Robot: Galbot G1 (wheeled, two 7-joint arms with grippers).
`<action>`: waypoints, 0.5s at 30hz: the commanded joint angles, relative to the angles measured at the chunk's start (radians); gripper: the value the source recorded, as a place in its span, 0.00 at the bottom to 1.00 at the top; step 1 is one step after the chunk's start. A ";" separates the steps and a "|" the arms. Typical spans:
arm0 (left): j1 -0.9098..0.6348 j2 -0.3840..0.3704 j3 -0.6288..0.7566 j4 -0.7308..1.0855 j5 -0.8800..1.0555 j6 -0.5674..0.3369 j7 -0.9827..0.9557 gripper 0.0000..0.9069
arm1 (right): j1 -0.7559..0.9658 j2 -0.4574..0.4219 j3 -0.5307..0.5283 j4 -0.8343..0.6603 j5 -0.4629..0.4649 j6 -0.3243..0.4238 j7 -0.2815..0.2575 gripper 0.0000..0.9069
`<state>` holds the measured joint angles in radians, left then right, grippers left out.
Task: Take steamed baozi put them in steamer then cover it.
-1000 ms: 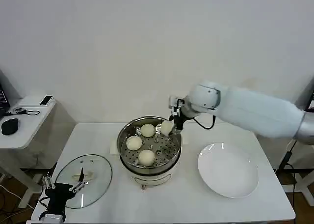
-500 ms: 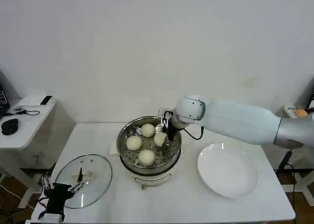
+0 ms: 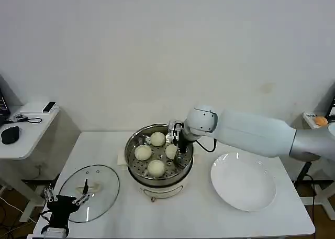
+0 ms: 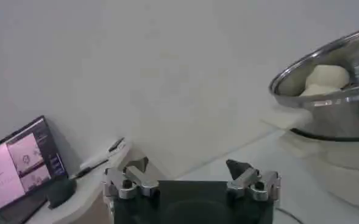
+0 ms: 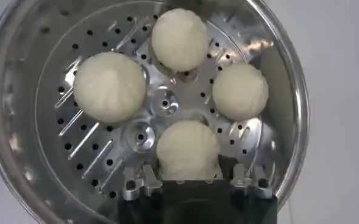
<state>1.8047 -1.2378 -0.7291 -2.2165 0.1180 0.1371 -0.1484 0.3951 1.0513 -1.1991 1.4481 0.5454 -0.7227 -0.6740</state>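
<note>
Four steamed baozi (image 5: 187, 149) sit in the steamer (image 3: 132, 147); my right pincer (image 5: 188, 178) is letting go of the last. I'd spread its fingers fully, then lift straight. Left pincer (image 4: 191, 181) open near the cover (image 3: 104, 182).

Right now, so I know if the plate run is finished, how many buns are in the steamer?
4. All sit on the perforated tray of the shiny round steel steamer: three small cream-white round buns lie free, and the fourth sits between the right hand's fingers.
</note>
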 commanded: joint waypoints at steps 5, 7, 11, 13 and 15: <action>0.005 -0.002 -0.001 -0.008 0.000 0.000 -0.001 1.00 | 0.023 -0.052 0.039 0.063 -0.001 -0.004 0.043 1.00; 0.004 -0.002 0.000 -0.008 0.000 0.000 -0.001 1.00 | 0.025 -0.071 0.059 0.087 0.003 -0.004 0.063 1.00; 0.002 -0.003 0.002 -0.005 0.000 -0.002 -0.002 1.00 | -0.011 -0.141 0.134 0.171 0.025 0.010 0.215 1.00; 0.001 -0.003 0.003 -0.004 0.000 -0.004 -0.003 1.00 | -0.044 -0.180 0.179 0.217 0.030 0.037 0.316 1.00; -0.002 -0.003 0.004 -0.001 0.000 -0.006 -0.005 1.00 | -0.106 -0.212 0.223 0.262 0.029 0.060 0.411 1.00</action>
<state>1.8040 -1.2412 -0.7257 -2.2197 0.1181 0.1324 -0.1526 0.3817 0.9523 -1.1053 1.5660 0.5609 -0.7067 -0.5313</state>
